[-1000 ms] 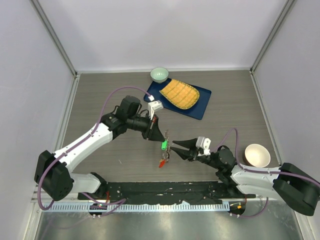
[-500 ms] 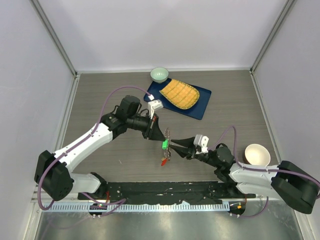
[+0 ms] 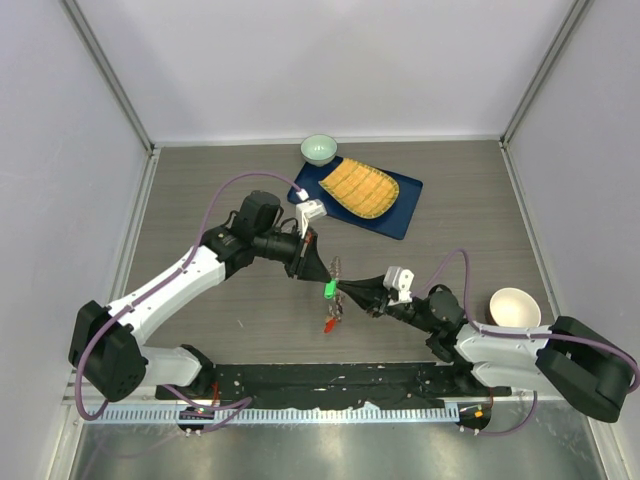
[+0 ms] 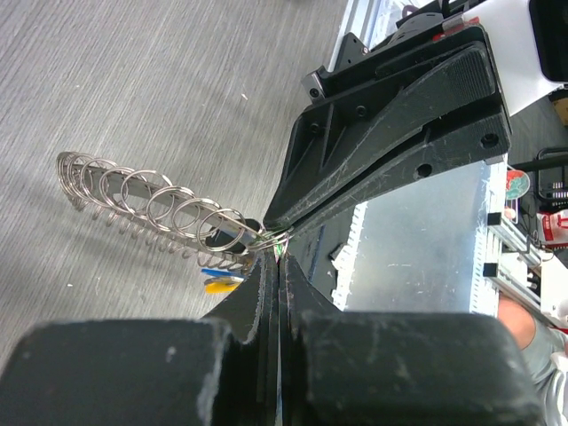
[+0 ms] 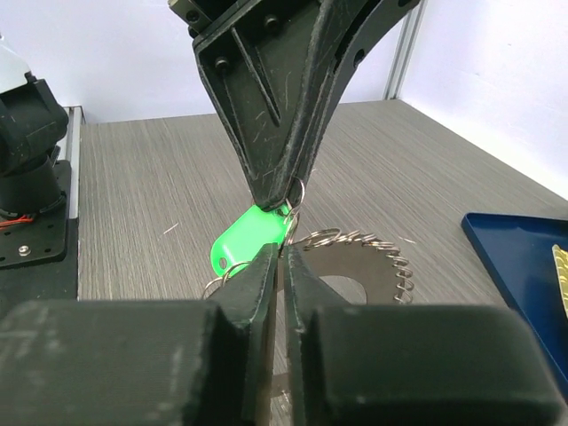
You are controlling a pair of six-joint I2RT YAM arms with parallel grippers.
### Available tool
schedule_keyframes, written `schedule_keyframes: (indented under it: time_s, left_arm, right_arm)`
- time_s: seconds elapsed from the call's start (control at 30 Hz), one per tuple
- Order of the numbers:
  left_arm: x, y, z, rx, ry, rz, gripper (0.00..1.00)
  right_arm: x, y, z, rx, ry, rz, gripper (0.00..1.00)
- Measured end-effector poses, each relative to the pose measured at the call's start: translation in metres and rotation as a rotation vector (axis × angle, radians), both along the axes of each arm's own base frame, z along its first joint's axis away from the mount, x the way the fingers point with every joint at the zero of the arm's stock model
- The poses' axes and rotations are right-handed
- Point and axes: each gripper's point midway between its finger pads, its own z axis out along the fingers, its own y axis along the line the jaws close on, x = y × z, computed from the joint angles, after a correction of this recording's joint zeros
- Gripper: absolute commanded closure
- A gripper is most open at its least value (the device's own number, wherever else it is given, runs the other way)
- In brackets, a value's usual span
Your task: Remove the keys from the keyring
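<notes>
The keyring (image 3: pixel 336 268) hangs above the table, a flat metal ring fringed with small wire loops (image 5: pixel 373 266), (image 4: pixel 151 200). My left gripper (image 3: pixel 318 268) is shut on its upper edge (image 4: pixel 273 253). A green-headed key (image 3: pixel 328 290), (image 5: pixel 248 240) dangles just under those tips, and a red one (image 3: pixel 325 325) hangs lower. Blue and yellow heads (image 4: pixel 217 280) show in the left wrist view. My right gripper (image 3: pixel 346 291) comes in from the right; its fingers (image 5: pixel 282 253) are pinched almost together on the small wire loop beside the green key.
A blue tray (image 3: pixel 400 215) with a yellow ridged slab lies at the back, a pale green bowl (image 3: pixel 319 149) behind it. A cream bowl (image 3: pixel 514 309) stands at the right, near the right arm. The metal base rail runs along the near edge.
The right gripper has slid left up to the green key and its fingers have closed from partly open to nearly together. The left arm and keyring have stayed still.
</notes>
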Motion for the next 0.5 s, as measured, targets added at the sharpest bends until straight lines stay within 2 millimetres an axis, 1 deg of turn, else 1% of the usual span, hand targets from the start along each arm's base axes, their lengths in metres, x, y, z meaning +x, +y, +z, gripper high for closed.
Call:
schedule_keyframes:
  time_s: [0.07,0.3,0.5]
  left_arm:
    - [0.0,0.0,0.0,-0.002,0.0,-0.001,1.0]
    - [0.001,0.0,0.001,-0.004,-0.004,-0.001,1.0]
    - [0.004,0.001,-0.002,0.007,-0.026,0.008,1.0]
  right_arm:
    - [0.001,0.0,0.0,0.001,0.001,-0.005,0.99]
    - [0.005,0.001,0.0,-0.009,0.013,-0.019,0.99]
    - [0.013,0.001,0.002,-0.044,0.051,-0.054,0.99]
